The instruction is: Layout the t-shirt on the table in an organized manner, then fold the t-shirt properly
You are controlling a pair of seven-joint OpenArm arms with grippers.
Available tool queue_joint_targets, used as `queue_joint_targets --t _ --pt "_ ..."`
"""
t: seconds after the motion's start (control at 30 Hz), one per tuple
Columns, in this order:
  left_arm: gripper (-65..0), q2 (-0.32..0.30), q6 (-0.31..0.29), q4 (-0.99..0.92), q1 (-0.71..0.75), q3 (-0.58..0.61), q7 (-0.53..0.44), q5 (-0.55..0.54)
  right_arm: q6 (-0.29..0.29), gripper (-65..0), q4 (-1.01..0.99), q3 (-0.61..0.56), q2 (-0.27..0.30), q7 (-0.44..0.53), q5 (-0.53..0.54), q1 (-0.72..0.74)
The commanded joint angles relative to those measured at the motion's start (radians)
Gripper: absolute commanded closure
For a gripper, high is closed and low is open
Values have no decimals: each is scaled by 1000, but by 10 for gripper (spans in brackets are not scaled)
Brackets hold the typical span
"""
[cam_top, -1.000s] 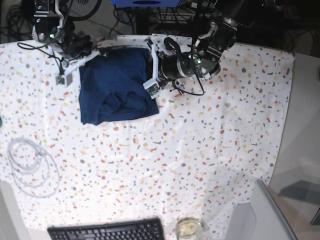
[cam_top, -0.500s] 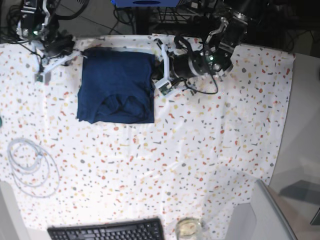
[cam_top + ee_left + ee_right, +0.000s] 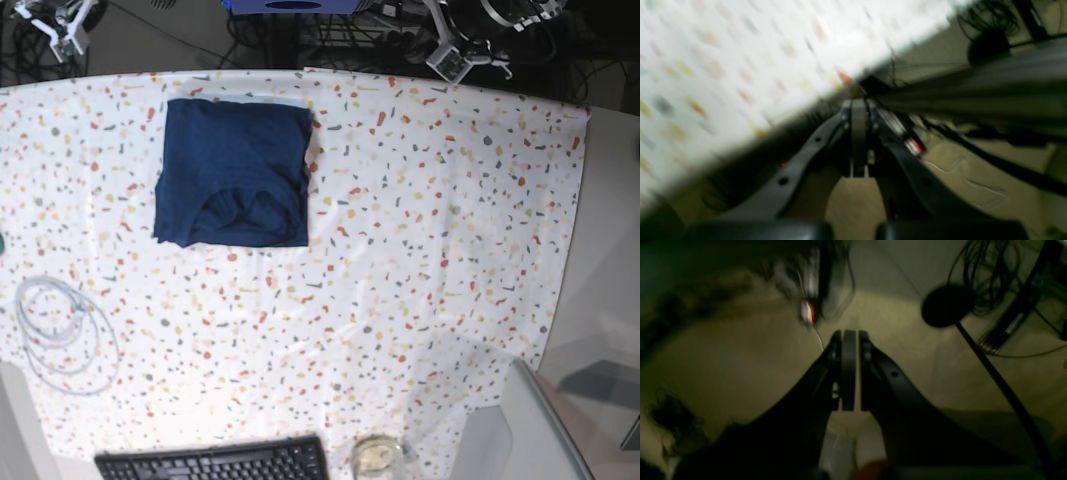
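Observation:
The navy-blue t-shirt (image 3: 235, 172) lies folded into a neat rectangle on the far left part of the speckled table (image 3: 400, 250), its collar showing near its front edge. Nothing touches it. Both arms are drawn back past the table's far edge: the left arm (image 3: 462, 42) at the top right, the right arm (image 3: 58, 20) at the top left. In the left wrist view my left gripper (image 3: 859, 104) is shut and empty, with the blurred table edge (image 3: 740, 66) beside it. The right wrist view shows my right gripper (image 3: 849, 336) shut and empty over the floor.
A coiled white cable (image 3: 62, 335) lies at the table's left. A black keyboard (image 3: 215, 462) and a small glass jar (image 3: 377, 456) sit at the front edge. A plain grey surface (image 3: 610, 250) borders the right side. Dark cables (image 3: 990, 280) lie behind the table.
Both arms have pulled away from the t-shirt's sides and retreated past the table's far edge. The t-shirt stays folded where it lay.

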Motion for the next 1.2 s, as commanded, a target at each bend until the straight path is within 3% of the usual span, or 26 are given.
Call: queue_joint_targets --t 0.0,0.13,0.27,0.43,0.5,0.6,0.63,0.7,0.8,0.87,0.97,1.17 --pt "0 -1 6 -29 32 2 -13 -11 3 -12 -38 -4 29 8 1 -4" --pt "0 22 8 -317 1 75 -82 -6 3 -12 -271 -173 90 91 0 87" --pt "0 25 37 -781 -134 236 -320 111 -2 -12 -570 -382 116 267 0 220" --pt "0 114 222 -1582 -435 391 -657 192 -3 -12 -1219 -681 47 470 0 518" --pt "0 154 267 -1885 -567 437 -811 194 -3 -12 -1525 -802 -22 655 0 628" --pt "0 167 273 -1885 -631 438 -947 186 -11 -12 -1801 -954 -103 1025 1 687" --pt "0 167 273 -1885 -631 429 -944 186 -36 -12 -1832 -989 -112 1120 4 687" --pt "0 156 273 -1885 -625 411 -944 186 -123 -18 -1838 -1015 -126 1221 6 682" --pt "0 140 273 -1869 -602 400 -944 186 -289 -20 -1838 -962 -157 1234 6 682" --pt "0 136 273 -1869 -599 406 -944 194 -332 -17 -1810 -911 -175 1235 6 681" --pt "0 136 273 -1866 -593 409 -946 194 -333 -17 -1720 -857 -180 1235 6 650" --pt "0 140 273 -1859 -573 409 -946 195 -333 -17 -1673 -862 -181 1235 6 655"
